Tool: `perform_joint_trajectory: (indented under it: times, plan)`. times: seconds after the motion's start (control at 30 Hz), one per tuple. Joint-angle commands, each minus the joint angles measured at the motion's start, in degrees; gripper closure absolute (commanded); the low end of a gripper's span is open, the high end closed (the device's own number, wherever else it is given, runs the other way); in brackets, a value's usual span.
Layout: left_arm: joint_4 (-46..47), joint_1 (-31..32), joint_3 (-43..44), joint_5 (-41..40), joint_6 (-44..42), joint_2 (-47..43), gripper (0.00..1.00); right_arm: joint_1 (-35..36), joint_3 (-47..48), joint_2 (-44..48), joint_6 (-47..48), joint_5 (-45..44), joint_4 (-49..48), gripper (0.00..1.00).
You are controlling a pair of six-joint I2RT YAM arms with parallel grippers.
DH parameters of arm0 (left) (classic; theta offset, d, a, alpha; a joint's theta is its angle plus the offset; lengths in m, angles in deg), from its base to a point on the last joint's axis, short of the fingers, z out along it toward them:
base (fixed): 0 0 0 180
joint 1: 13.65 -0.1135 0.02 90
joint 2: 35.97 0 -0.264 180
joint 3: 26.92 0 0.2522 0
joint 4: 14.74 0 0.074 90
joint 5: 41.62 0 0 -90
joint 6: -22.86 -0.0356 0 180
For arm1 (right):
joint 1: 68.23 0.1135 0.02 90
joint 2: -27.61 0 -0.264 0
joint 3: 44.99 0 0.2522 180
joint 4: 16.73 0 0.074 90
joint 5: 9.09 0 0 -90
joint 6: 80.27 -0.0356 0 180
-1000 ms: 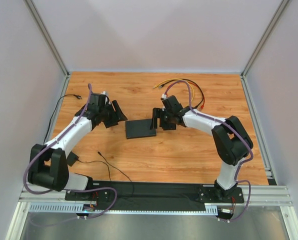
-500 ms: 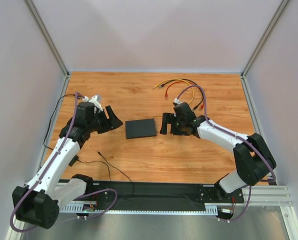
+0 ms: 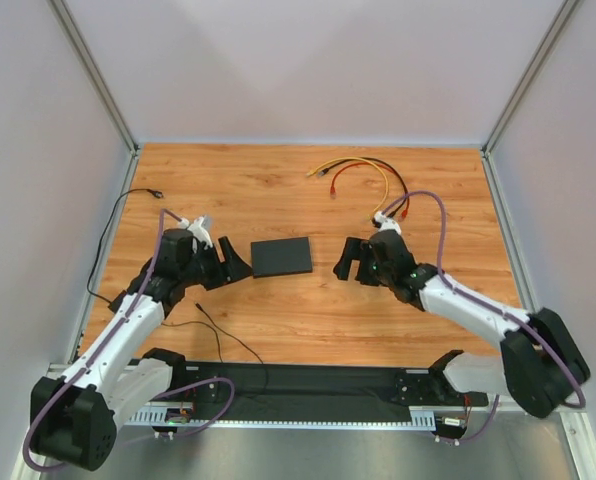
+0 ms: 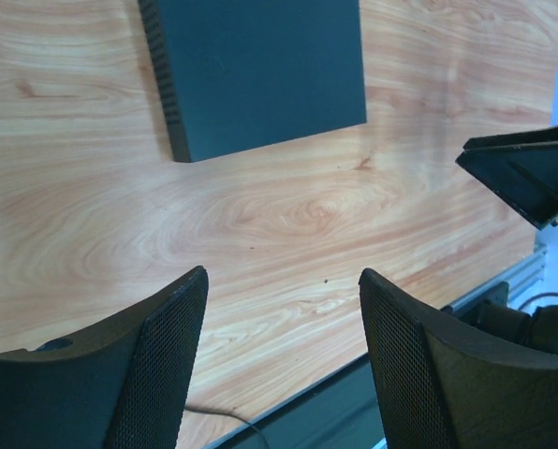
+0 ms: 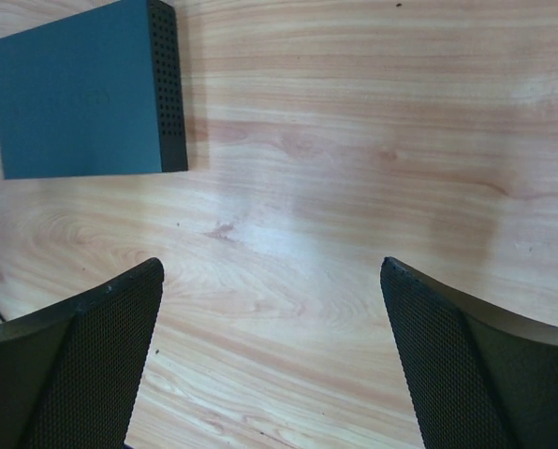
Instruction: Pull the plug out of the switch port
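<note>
In the top view the switch [image 3: 281,257] is lying flat at the middle of the bench [image 3: 268,195]; the left end effector [image 3: 233,268] is hovering just left of it, released, its fingers spread and holding nothing; the right end effector [image 3: 352,262] is hovering to the switch's right, a little farther off, likewise released and empty; a bundle of yellow, red and black cables [image 3: 363,172] is lying toward the upper right of the bench, well apart from the switch; a thin black lead [image 3: 154,194] is trailing along the left side.

In the left wrist view the switch [image 4: 260,65] is filling the upper middle of the frame, its vented side facing left; the two mesh-faced fingers [image 4: 171,318] are standing apart at the bottom, bare wood showing between them; the right end effector [image 4: 532,178] is showing at the right edge.

In the right wrist view the switch [image 5: 73,98] is sitting in the upper left corner, its vented side facing right; the fingers [image 5: 120,318] are standing wide apart at the lower corners, only bare bench lying between them.
</note>
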Motion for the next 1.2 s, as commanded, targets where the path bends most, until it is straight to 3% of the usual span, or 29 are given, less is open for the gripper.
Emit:
perform_joint_trajectory:
  times: [0.0,0.1,0.27,0.37,0.53,0.63,0.7,0.73,0.77,0.8,0.93,1.07,1.17]
  plan:
    - [9.42,-0.05,-2.87,6.89,2.09,-2.16,0.27,-0.25,-10.63,11.00,-3.57,-1.21,-14.75,0.00]
    - [16.44,-0.05,-8.05,10.22,5.25,-5.24,0.27,-0.16,-24.61,22.61,-9.11,-2.87,-27.15,0.00]
    - [34.36,-0.13,-21.32,14.62,15.78,-9.80,0.26,-0.25,-40.62,42.54,-21.65,-12.80,-32.39,0.00]
    - [45.35,-0.13,-29.76,15.50,22.28,-11.48,0.25,-0.25,-45.99,52.40,-24.32,-14.31,-26.25,0.00]
    - [56.78,-0.04,-42.39,15.51,29.33,-17.36,0.26,-0.16,-45.56,66.72,-27.39,-13.69,-3.77,0.00]
    - [43.25,0.57,-41.30,15.77,26.36,-27.98,0.27,-0.16,-45.56,75.06,-28.63,-13.61,6.96,0.00]
    - [35.05,0.66,-40.33,14.98,25.66,-40.62,0.28,-0.25,-45.56,79.39,-28.19,-13.52,12.05,0.00]
    - [25.18,0.75,-40.06,12.98,25.65,-45.62,0.27,-0.16,-45.56,79.85,-28.10,-13.52,12.26,0.00]
    - [19.68,0.75,-39.89,11.83,25.65,-56.90,0.26,-0.25,-45.56,78.46,-28.36,-13.61,12.26,0.00]
    - [14.41,0.75,-39.71,10.77,25.65,-61.10,0.25,-0.08,-45.56,77.84,-28.63,-14.04,12.52,0.00]
    - [13.93,1.01,-39.62,12.26,22.50,-53.76,0.24,-0.16,-45.56,77.56,-28.54,-14.05,12.52,0.00]
    - [7.86,1.10,-39.62,10.06,22.93,-60.78,0.24,-0.16,-45.56,78.18,-28.46,-13.35,12.61,0.00]
    - [8.73,1.10,-39.62,9.88,22.40,-58.86,0.24,0.01,-45.56,78.18,-28.54,-13.51,13.22,0.00]
